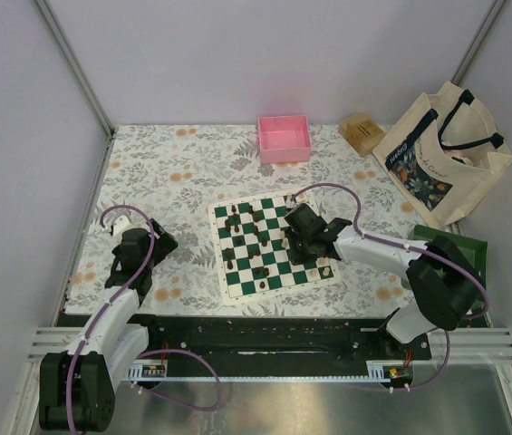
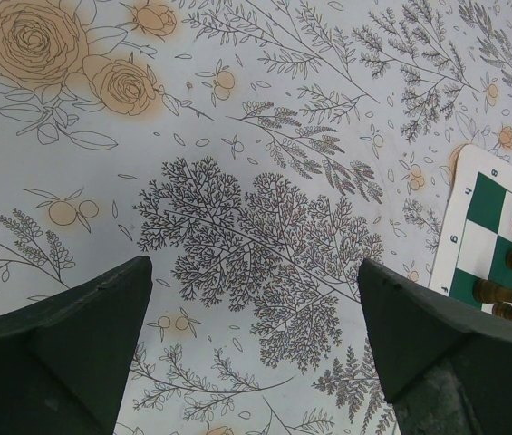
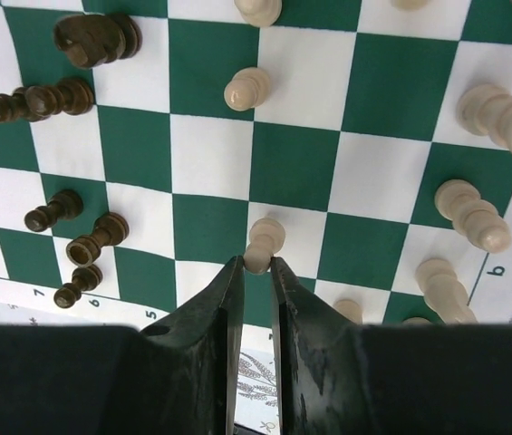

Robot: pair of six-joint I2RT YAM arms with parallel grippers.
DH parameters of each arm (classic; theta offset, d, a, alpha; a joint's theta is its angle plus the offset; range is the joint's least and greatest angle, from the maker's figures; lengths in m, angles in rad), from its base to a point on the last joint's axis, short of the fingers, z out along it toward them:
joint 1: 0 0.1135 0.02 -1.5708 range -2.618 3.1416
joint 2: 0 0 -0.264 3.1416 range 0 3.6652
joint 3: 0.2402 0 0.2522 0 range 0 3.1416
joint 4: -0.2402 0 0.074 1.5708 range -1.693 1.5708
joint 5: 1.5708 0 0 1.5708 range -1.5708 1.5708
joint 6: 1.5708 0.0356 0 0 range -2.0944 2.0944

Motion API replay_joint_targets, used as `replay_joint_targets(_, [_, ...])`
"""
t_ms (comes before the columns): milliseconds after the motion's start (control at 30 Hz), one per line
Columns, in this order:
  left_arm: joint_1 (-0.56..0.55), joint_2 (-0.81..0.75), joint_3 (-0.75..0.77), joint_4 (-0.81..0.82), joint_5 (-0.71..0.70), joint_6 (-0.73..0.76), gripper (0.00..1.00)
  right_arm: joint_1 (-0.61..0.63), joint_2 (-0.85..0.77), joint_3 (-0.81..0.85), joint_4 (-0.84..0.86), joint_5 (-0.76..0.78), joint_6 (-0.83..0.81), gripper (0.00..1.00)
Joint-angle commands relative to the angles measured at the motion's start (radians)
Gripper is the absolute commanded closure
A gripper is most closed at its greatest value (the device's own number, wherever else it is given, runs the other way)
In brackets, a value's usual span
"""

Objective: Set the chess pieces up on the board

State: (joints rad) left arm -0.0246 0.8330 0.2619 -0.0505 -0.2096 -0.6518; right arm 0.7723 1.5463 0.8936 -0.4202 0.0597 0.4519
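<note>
The right gripper [image 3: 256, 265] is narrowed to a slit, its tips pinching the head of a cream pawn [image 3: 265, 237] on a white square near the board's [image 3: 210, 154] numbered edge. In the wrist view, dark pieces [image 3: 97, 38] cluster left of it and cream pieces [image 3: 500, 113] right. The left gripper [image 2: 256, 353] gapes wide and empty over the floral tabletop [image 2: 237, 136], beside the board.

- The table [image 1: 165, 172], covered in a pale cloth printed with grey sprigs and orange blooms, carries everything.
- A flat green-and-white checked chess board [image 1: 274, 285] lies mid-table, slightly askew.
- A square pink plastic tray [image 1: 284, 156] sits towards the far edge.
- A tan block [image 1: 362, 133] lies beside a cream canvas tote bag [image 1: 437, 163], far right.
- A dark green tray [image 1: 473, 246] lies at the right edge.
</note>
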Motion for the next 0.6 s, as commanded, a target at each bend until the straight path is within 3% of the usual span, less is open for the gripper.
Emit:
replay_joint_targets(0, [0.002,-0.009,0.026,0.052,-0.002,0.006,0.01,-0.008,-0.083,-0.008,-0.009,0.061,-0.007,0.76])
replay_joint_targets(567, [0.002,-0.011,0.025,0.052,-0.002,0.006,0.01,-0.074,-0.121,-0.078,-0.005,0.069,0.016,0.76])
